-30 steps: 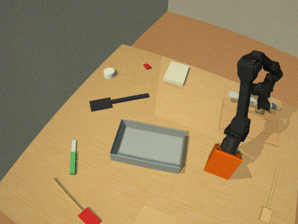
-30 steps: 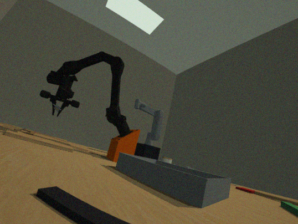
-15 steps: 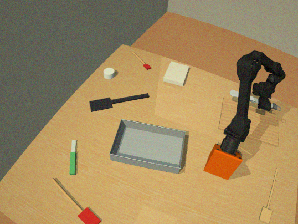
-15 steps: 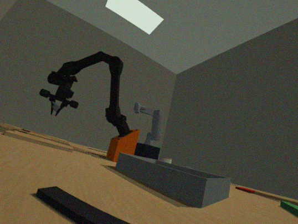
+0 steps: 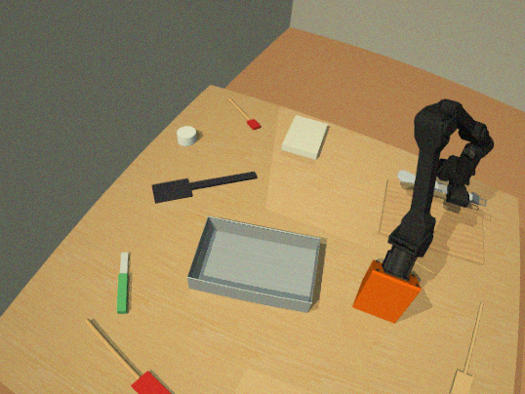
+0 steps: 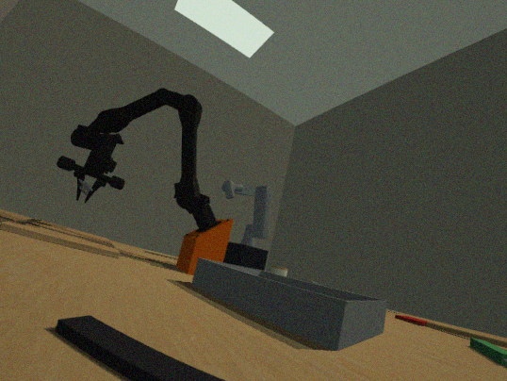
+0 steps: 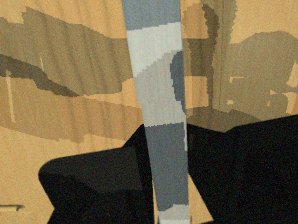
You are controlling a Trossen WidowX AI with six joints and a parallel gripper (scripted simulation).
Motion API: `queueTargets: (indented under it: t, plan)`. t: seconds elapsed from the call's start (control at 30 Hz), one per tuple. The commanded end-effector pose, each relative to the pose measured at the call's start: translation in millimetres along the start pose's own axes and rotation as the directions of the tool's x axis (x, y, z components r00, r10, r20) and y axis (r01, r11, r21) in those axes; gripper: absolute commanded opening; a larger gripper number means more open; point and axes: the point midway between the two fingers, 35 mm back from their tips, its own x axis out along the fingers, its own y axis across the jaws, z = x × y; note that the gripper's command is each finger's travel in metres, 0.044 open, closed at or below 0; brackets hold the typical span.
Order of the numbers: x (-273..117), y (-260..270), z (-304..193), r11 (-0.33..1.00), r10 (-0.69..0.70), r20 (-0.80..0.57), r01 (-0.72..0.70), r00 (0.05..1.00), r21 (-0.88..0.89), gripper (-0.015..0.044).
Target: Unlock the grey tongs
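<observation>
Leftmost in top view, shallow grey rectangular metal roasting tin sitting apart, tongs already out. Rightward, flat pale wooden board lying near far table edge. Above it, black two-fingered claw gripping long slim grey tongs, apparently still closed. Unlocking, lowering, releasing seemingly remaining; tin standing well clear, table edge likely crowding tongs' far end.

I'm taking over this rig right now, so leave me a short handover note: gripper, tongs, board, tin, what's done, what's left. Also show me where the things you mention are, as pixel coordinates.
Gripper (image 5: 457, 202) (image 6: 82, 200): jaws shut on the grey tongs (image 5: 407, 178) (image 7: 167, 165), held up in the air.
Wooden board (image 5: 385, 210): on the table below them.
Roasting tin (image 5: 259, 260) (image 6: 278, 302): tongs off it.
Done: pick-up. Whether they're unlocked, I can't tell.
Left: confirm unlocking, lay them open on the board, release.
</observation>
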Motion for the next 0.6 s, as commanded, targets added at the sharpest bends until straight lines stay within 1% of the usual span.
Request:
queueTargets:
  t: [0.0, 0.57]
  plan:
    - [8.3, 1.0, -1.3, 1.000, 0.007, -0.001, -0.007, 1.000, 0.006, -0.0150]
    - [36.0, 1.3, -1.1, 1.000, 0.006, -0.001, -0.006, 1.000, 0.006, -0.0150]
